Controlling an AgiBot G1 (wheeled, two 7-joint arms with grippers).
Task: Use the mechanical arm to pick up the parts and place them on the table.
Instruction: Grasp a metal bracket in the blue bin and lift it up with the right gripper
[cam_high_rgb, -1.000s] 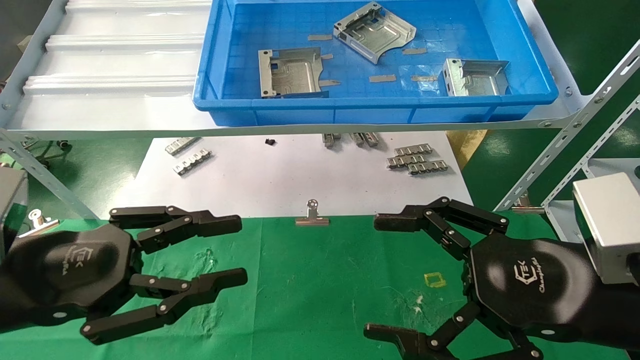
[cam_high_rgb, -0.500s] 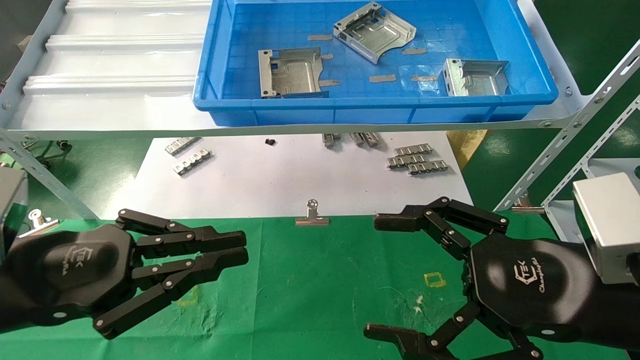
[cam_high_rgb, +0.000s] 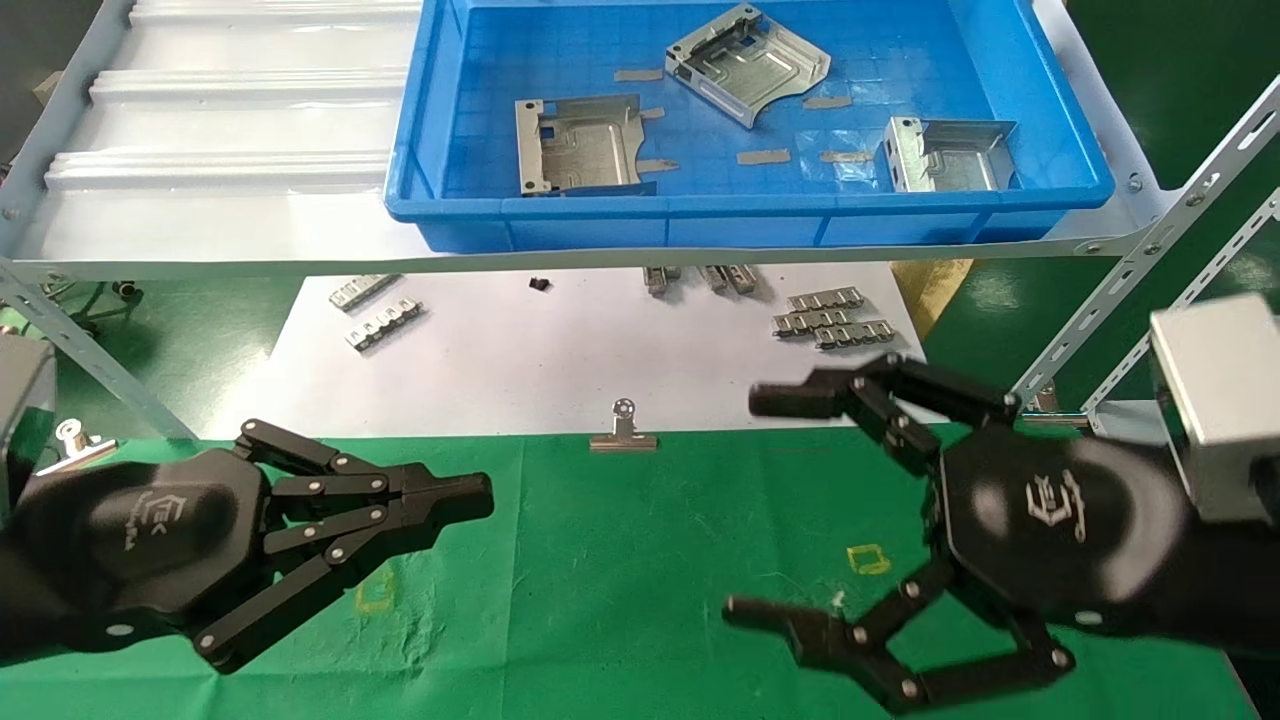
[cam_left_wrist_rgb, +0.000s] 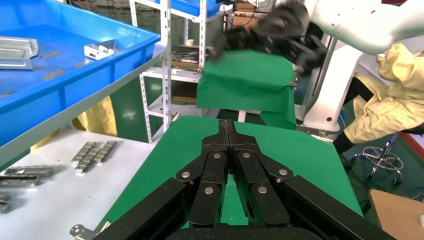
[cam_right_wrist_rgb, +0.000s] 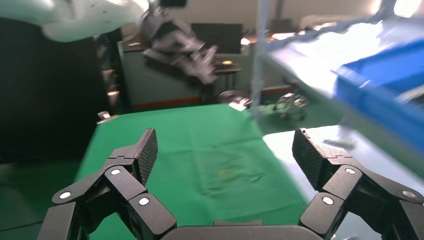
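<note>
Green cloth covers the table (cam_high_rgb: 620, 600), where the left gripper (cam_high_rgb: 480, 497) hovers at eight o'clock, fingers pressed together, the right gripper (cam_high_rgb: 745, 505) at four o'clock spread wide — seemingly empty — while three parts (cam_high_rgb: 580, 145) lie in the blue tray (cam_high_rgb: 740, 225) at twelve.

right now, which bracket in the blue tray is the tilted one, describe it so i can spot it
Look in the blue plastic tray on the raised white shelf. Three silver-grey bent sheet-metal brackets lie in it, and the tilted bracket is the farthest, near the middle. Unlike the left bracket and right bracket, it sits turned diagonally.
</note>
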